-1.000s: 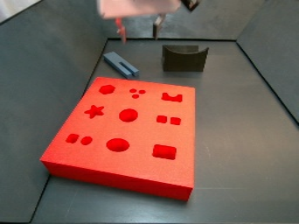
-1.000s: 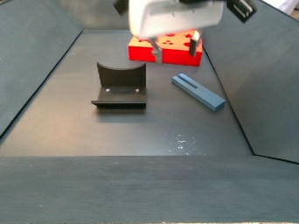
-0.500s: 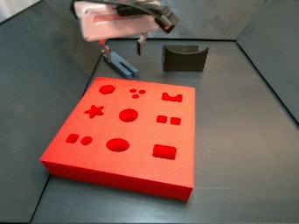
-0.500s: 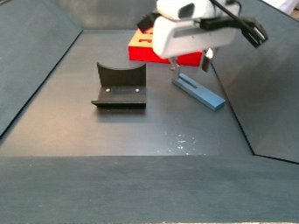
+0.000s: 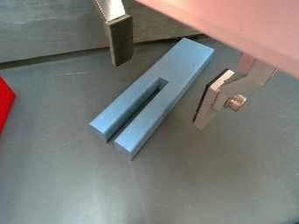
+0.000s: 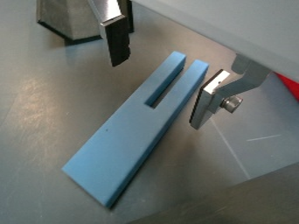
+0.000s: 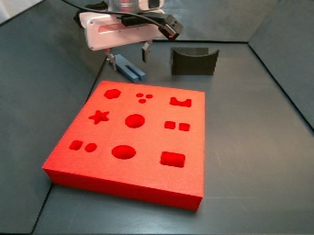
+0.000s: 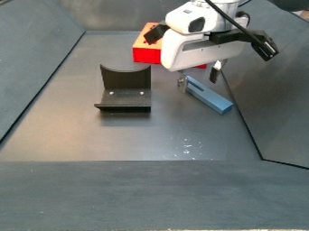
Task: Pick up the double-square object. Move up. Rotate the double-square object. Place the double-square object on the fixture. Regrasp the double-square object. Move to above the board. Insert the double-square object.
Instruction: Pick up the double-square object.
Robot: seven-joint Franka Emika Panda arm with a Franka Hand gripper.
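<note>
Step in hand: pick-up. Slate-blue flat double-square object (image 5: 152, 98) lies on the dark floor by the red board's (image 7: 128, 138) far corner. Gripper (image 6: 158, 74) straddles it, jaws open, apparently not touching. Descend squarely, centre, then close across the narrow width.

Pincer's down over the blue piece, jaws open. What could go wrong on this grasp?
1. In both wrist views the pincer straddles the double-square object with jaws open, one finger looking farther from it than the other. Closing may push or twist the piece.
2. The piece lies flat on the floor; if the fingers stop too high, they may catch only its top edge and slip.
3. The board sits close by in a side view; a skidding piece could hit it.
</note>
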